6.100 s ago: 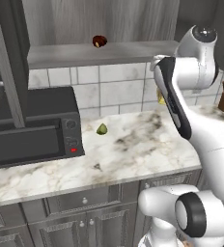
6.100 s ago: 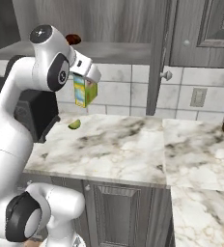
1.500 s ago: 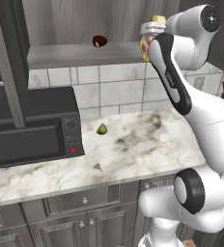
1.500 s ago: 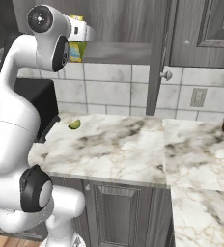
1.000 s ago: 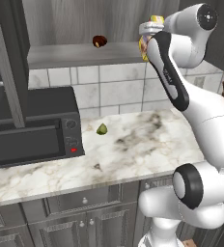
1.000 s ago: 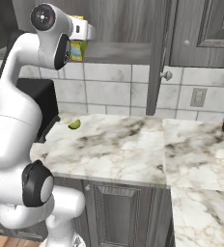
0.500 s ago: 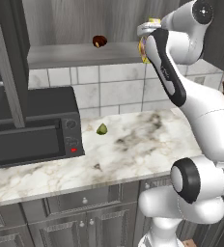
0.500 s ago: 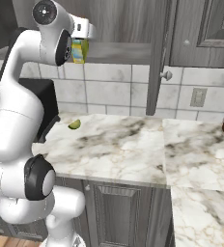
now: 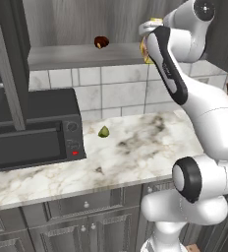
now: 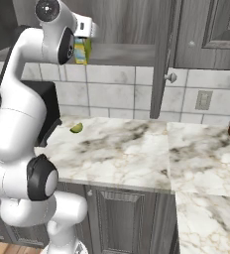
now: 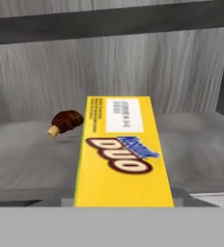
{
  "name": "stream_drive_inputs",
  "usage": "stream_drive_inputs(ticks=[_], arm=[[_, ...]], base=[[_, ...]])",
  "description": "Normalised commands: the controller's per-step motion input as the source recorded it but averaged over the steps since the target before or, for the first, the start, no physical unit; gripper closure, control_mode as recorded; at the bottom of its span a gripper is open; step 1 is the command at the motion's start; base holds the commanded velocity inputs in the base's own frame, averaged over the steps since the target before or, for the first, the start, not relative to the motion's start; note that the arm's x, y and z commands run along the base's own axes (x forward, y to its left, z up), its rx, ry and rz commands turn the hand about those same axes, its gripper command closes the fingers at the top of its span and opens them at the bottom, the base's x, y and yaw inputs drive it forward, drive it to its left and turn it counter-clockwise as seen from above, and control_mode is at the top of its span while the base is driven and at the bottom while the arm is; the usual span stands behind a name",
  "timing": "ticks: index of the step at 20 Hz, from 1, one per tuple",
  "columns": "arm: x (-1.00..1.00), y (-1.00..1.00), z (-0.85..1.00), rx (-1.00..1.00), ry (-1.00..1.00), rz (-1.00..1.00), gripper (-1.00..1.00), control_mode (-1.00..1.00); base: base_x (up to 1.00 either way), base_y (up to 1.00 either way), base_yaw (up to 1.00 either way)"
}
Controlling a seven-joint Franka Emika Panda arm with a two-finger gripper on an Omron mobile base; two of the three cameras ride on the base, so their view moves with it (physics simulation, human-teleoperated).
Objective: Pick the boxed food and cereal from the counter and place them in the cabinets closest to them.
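Cereal (image 11: 122, 153) is up at the mouth of the open wall cabinets (image 9: 81, 54), carried high at the end of the white arm. From the left base view just a sliver of the yellow box shows past the forearm, level with the front edge of the grey shelf floor. From the right base view it hangs under the hand, its yellow and green side toward the room, right in front of that shelf edge. The fingers (image 10: 82, 38) themselves are hidden by the hand and the box, so I cannot tell how wide they stand, though the box hangs from them clear of any surface.

Looking along the hand, the yellow face with its "DUO" lettering and pale label stretches toward the wood-grain back wall, and the shelf spreads out to both sides of it. A small brown item with a pale stub (image 11: 65, 122) lies on the shelf floor to the box's left, further in.

Below, the marble counter (image 9: 135, 147) carries a black microwave (image 9: 32, 130) and a small green piece (image 9: 103, 132) just beside it.
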Motion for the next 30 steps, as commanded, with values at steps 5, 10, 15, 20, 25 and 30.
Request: stream_drive_inputs(ticks=[5, 10, 15, 20, 25, 30], arm=[[0.26, 0.03, 0.00, 0.00, 0.01, 0.00, 1.00, -1.00], [0.32, 0.05, 0.00, 0.00, 0.01, 0.00, 1.00, -1.00], [0.38, 0.08, 0.00, 0.00, 0.03, 0.00, 1.00, -1.00], [0.43, 0.05, 0.00, 0.00, 0.04, 0.00, 1.00, -1.00], [0.47, 0.03, 0.00, 0.00, 0.03, 0.00, 1.00, -1.00], [0.45, 0.02, 0.00, 0.00, 0.02, 0.00, 1.00, -1.00]], base=[[0.00, 0.00, 0.00], [0.00, 0.00, 0.00], [0.00, 0.00, 0.00], [0.00, 0.00, 0.00], [0.00, 0.00, 0.00], [0.00, 0.00, 0.00]])
